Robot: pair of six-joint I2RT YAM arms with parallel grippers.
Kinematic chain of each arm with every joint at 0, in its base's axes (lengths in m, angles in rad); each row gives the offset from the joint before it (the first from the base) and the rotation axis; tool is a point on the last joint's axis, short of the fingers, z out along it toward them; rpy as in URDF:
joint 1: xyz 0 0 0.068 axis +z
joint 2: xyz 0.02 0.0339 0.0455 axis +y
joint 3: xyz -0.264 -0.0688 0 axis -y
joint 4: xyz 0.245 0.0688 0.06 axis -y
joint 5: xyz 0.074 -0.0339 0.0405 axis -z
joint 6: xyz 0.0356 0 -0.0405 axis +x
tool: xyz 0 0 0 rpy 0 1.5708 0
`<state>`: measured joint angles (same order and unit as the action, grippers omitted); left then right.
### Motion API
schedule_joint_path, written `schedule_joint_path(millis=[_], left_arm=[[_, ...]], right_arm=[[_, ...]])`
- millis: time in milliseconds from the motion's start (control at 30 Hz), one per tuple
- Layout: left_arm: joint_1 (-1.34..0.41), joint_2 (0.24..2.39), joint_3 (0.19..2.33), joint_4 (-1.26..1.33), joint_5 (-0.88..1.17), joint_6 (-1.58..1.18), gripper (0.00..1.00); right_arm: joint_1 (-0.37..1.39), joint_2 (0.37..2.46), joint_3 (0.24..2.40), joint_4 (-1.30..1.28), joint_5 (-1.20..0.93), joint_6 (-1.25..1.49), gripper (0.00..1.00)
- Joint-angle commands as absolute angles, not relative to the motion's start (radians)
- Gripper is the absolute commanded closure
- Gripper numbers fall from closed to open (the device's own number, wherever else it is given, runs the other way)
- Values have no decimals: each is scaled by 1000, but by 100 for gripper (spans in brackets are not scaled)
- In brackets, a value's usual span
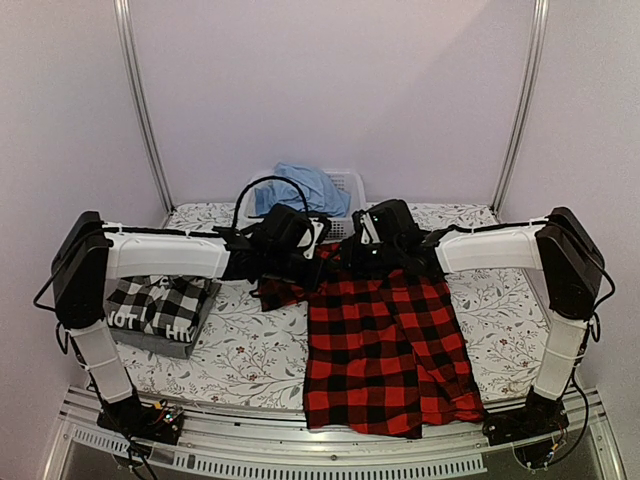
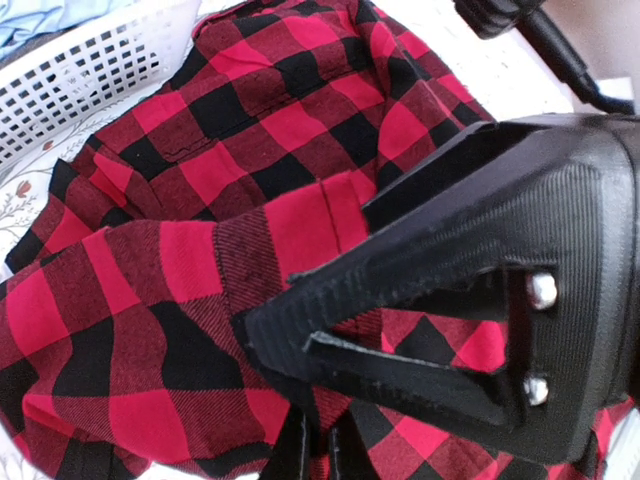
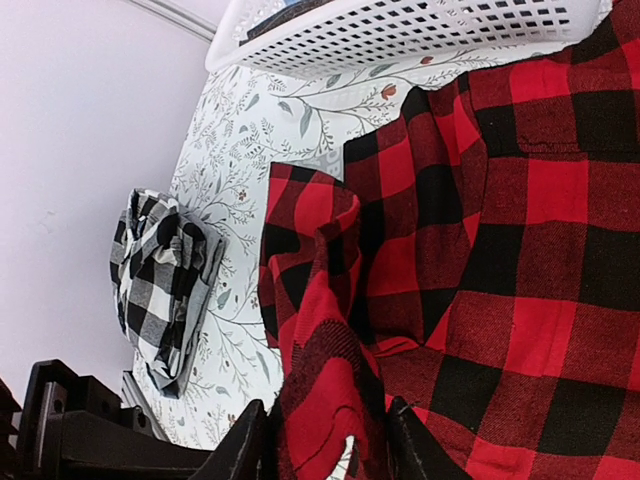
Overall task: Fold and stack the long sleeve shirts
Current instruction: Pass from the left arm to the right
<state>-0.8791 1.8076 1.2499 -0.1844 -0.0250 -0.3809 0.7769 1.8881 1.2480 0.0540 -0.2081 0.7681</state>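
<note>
1. Red-and-black flannel shirt [image 1: 385, 350] is spread on the tabletop [image 1: 250, 350], right of the middle. Its lower hem hangs over the near edge.
2. The left claw [image 2: 322, 450] is clenched and appears to pinch a fold of the flannel at the collar end. The right claw [image 3: 330, 445] is closing on a bunched ridge of the same cloth, which lies between its fingers.
3. A slip is judged possible. The bunch in the right claw is thick and loose, so only the outer layer may be carried when it is lifted, and the rest left behind.
4. A crooked fold may result if the two claws, which stand close together, are moved unevenly. A knock between them is also to be feared.
5. The shirt could be dragged off the tabletop by its hanging hem if the cloth is pulled toward the near side.
6. At the left, a black-and-white check shirt [image 1: 160, 303] lies on a grey shirt [image 1: 160, 343], well apart from the flannel. This pair could be pushed out of line when the flannel is brought over.
7. One container is seen: a white basket [image 1: 352, 182] at the far edge, just beside the collar end. A blue cloth [image 1: 300, 185] lies in it. What else is inside cannot be told.
</note>
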Motion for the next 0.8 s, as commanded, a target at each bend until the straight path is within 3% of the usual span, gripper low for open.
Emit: schedule_joint_path(millis=[0, 200, 267, 467, 600, 767], left_arm=[[-892, 1809, 1253, -138, 22, -365, 100], [-894, 1813, 1255, -141, 33, -373, 98], [-892, 1811, 1255, -143, 33, -382, 95], [-892, 1751, 1239, -194, 67, -444, 68], [-897, 1634, 1167, -240, 131, -535, 61], [-934, 1491, 1034, -316, 164, -636, 60]], right_arm=[[786, 1908, 1272, 58, -221, 770, 66], [786, 1899, 1280, 38, -212, 760, 99], [787, 1894, 1285, 21, -201, 754, 100], [782, 1858, 1341, -74, -106, 698, 100], [770, 1856, 1441, -163, -55, 608, 100], [750, 1853, 1517, -224, -25, 526, 100]])
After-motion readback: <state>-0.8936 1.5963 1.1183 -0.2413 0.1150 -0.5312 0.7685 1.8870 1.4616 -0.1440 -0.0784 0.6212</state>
